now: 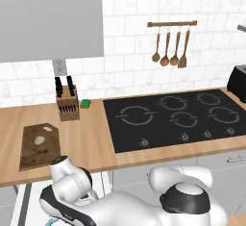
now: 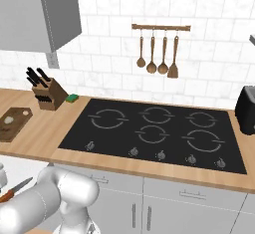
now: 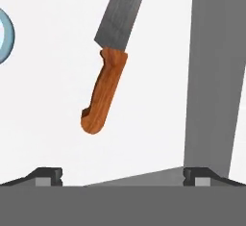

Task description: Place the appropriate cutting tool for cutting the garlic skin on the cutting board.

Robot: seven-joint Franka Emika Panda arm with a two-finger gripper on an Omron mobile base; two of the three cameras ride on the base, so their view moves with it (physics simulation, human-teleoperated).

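Observation:
The cutting tool (image 3: 106, 88), a small knife with an orange-brown handle and a silver-grey blade, lies on a white surface in the hand view, blade pointing up the picture. My gripper (image 3: 122, 177) is open above it, its fingertips (image 3: 48, 176) wide apart and touching nothing. The knife (image 2: 15, 189) also shows at the lower left of the right base view, below counter level. The dark brown cutting board (image 1: 40, 145) lies on the counter's left end with the pale garlic (image 1: 40, 140) on it. From the right, the board (image 2: 12, 123) and garlic (image 2: 9, 120) sit at the far left.
A tan knife block (image 1: 67, 102) with black-handled knives and a green sponge (image 1: 85, 104) stand behind the board. The black cooktop (image 1: 173, 117) fills the counter's middle. A grey wall (image 3: 216, 76) rises right of the knife; a light-blue rounded thing (image 3: 4, 35) lies at its left.

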